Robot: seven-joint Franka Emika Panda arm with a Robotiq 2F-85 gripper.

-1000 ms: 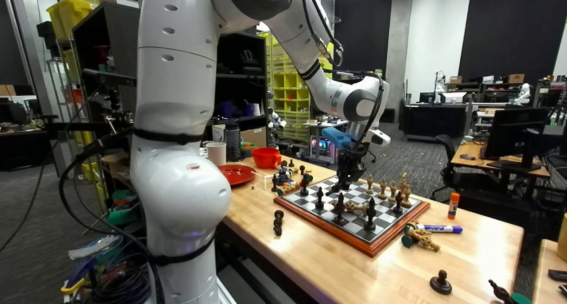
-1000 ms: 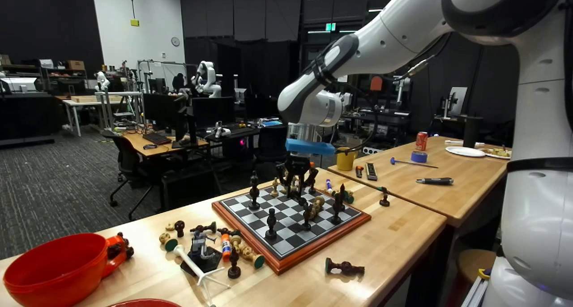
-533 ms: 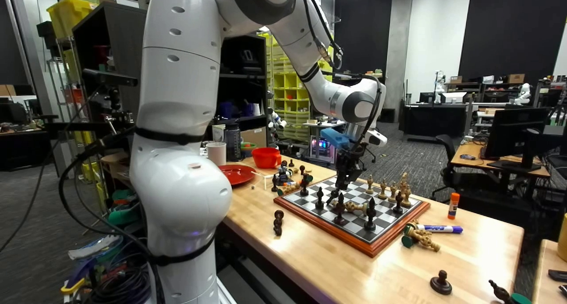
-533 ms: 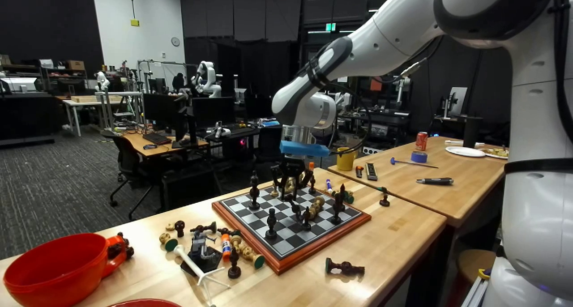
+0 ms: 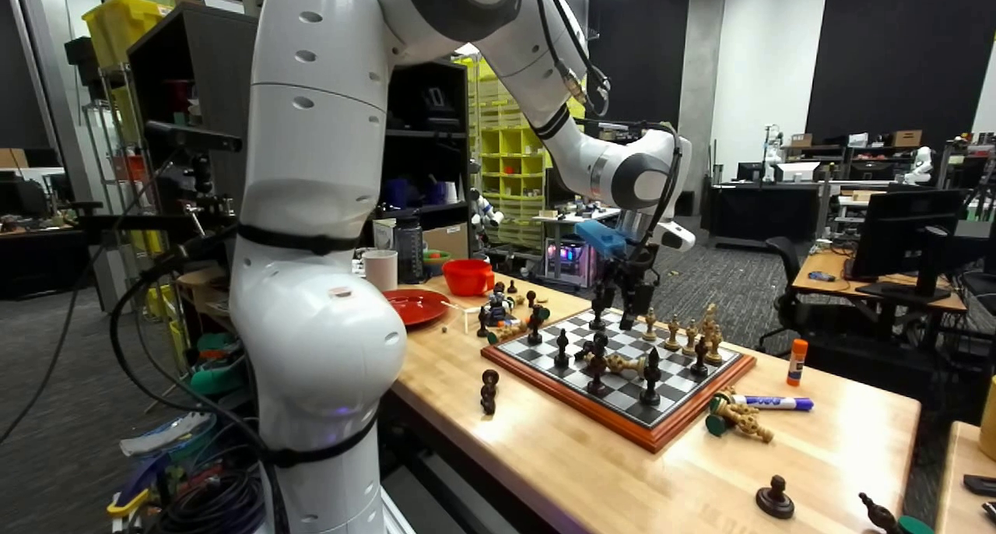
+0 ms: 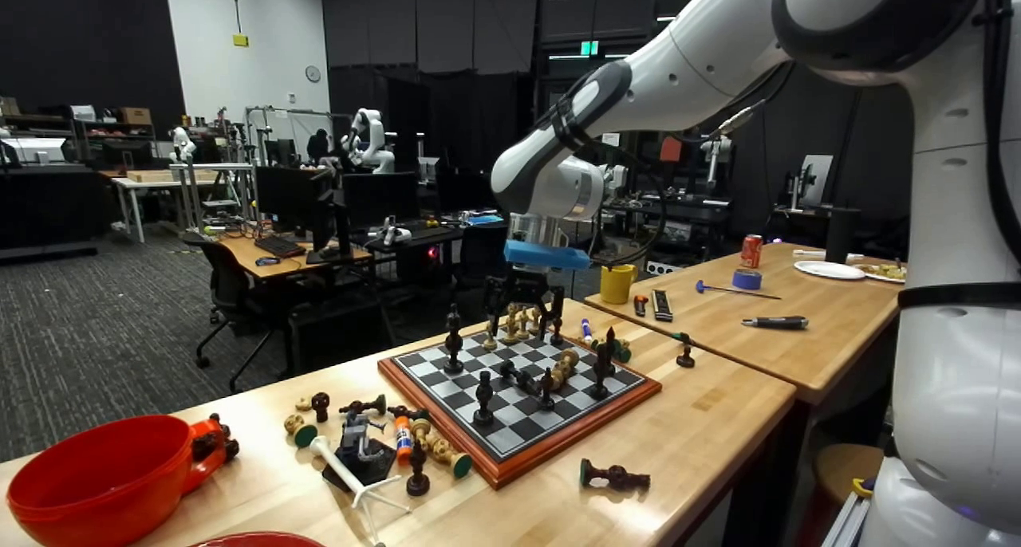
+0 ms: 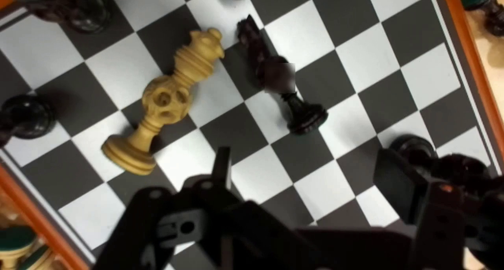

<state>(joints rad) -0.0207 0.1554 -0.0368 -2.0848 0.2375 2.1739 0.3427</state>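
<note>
Now the hand (image 7: 307, 177) hangs wide and empty over the chessboard (image 6: 530, 462), seemingly between grasps; taking the overturned dark piece (image 7: 271, 71) would call for realigning, then lowering.

In an exterior view, a bench (image 5: 560, 448) holds a chessboard (image 5: 622, 403). A red cup (image 5: 467, 278) sits at its ten o'clock.

Arm (image 5: 311, 152) arches up, over and out, wrist (image 5: 644, 177) bent down; gripper (image 7: 310, 177) points downward, jaws spread wide, fingertips (image 7: 398, 188) well apart.
</note>
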